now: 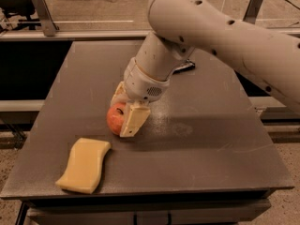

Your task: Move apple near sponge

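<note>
The red-orange apple is held between the cream fingers of my gripper, low over the dark table, at or just above its surface. The near finger covers the apple's right side. The pale yellow sponge lies flat near the table's front left corner, a short gap below and left of the apple. My white arm comes down from the upper right.
A flat dark shiny wrapped bar lies behind the arm near the table's middle back, mostly hidden. A metal rail runs behind the table. The table's front edge is close under the sponge.
</note>
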`<action>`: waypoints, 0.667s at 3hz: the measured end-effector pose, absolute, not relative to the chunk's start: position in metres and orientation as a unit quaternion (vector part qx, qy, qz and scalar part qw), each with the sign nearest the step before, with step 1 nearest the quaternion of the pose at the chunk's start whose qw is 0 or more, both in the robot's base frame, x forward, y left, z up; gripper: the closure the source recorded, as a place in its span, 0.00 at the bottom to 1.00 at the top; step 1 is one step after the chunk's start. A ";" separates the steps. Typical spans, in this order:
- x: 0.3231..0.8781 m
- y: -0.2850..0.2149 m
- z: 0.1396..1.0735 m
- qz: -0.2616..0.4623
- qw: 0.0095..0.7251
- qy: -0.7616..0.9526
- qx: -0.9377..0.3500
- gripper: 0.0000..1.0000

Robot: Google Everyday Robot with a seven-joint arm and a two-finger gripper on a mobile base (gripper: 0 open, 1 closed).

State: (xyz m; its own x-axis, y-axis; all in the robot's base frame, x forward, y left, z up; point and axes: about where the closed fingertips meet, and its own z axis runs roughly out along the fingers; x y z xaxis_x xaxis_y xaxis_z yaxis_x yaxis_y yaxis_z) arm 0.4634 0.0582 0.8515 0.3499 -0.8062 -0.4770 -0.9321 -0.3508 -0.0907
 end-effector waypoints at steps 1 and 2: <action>0.463 0.058 0.852 0.178 0.176 0.541 -0.803 0.82; 0.462 0.059 0.852 0.177 0.176 0.540 -0.804 0.59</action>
